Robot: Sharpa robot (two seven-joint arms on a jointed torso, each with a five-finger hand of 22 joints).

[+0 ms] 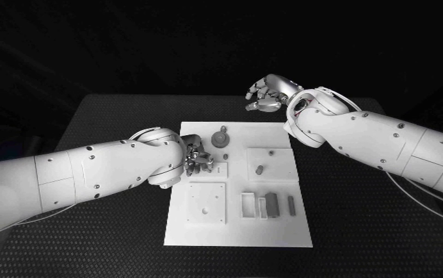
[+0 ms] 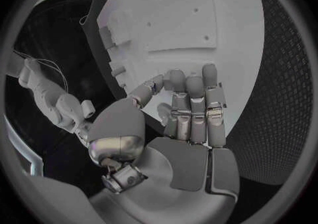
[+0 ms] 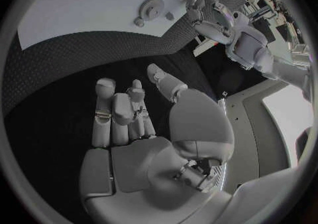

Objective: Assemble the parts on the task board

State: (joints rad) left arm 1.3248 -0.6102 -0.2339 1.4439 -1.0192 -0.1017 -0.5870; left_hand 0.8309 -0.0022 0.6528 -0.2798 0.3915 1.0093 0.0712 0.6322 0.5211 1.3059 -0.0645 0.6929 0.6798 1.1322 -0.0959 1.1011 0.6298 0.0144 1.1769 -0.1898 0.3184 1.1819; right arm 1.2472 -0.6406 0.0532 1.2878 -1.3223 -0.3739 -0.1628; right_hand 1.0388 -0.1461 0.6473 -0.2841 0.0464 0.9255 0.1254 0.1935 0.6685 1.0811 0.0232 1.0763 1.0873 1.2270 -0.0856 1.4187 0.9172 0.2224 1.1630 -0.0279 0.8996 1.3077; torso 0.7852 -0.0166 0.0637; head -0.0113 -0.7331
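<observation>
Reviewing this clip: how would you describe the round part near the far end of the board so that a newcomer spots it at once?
Start at the white task board in the middle of the black table and go to its far edge. Just past the left hand, left of the board's centre line, lies the round grey disc, with a small peg beside it. It is the one flat circular part; the others nearby are slim pegs or bars.
</observation>
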